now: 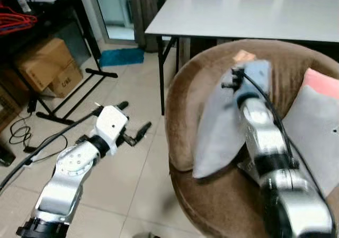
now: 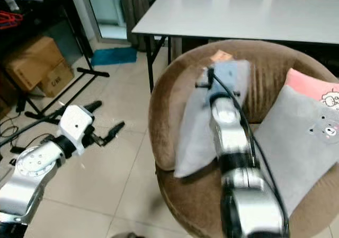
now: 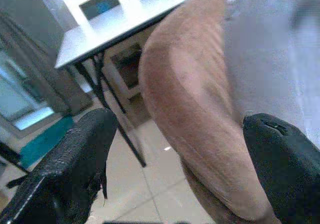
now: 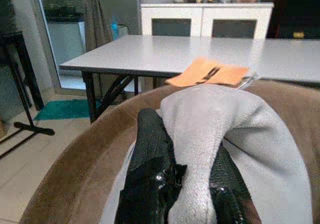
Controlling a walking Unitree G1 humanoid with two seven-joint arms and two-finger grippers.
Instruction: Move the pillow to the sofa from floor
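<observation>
Tiled floor (image 1: 132, 169), brown sofa (image 1: 183, 95); right gripper (image 4: 187, 184) jaws clamping pillow (image 1: 220, 132), left gripper (image 1: 135, 122) jaws apart, empty.

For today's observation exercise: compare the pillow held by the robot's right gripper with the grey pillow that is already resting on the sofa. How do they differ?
The held pillow is pinched at its top by the right gripper, so it hangs bunched and upright; the resting pillow is untouched and leans flat against the sofa back. The held pillow is on the sofa's left side; the resting one is on the right, with a pink top band. Both are grey and soft.

Parted black fingers (image 3: 75, 169) before brown sofa (image 3: 190, 99)
</observation>
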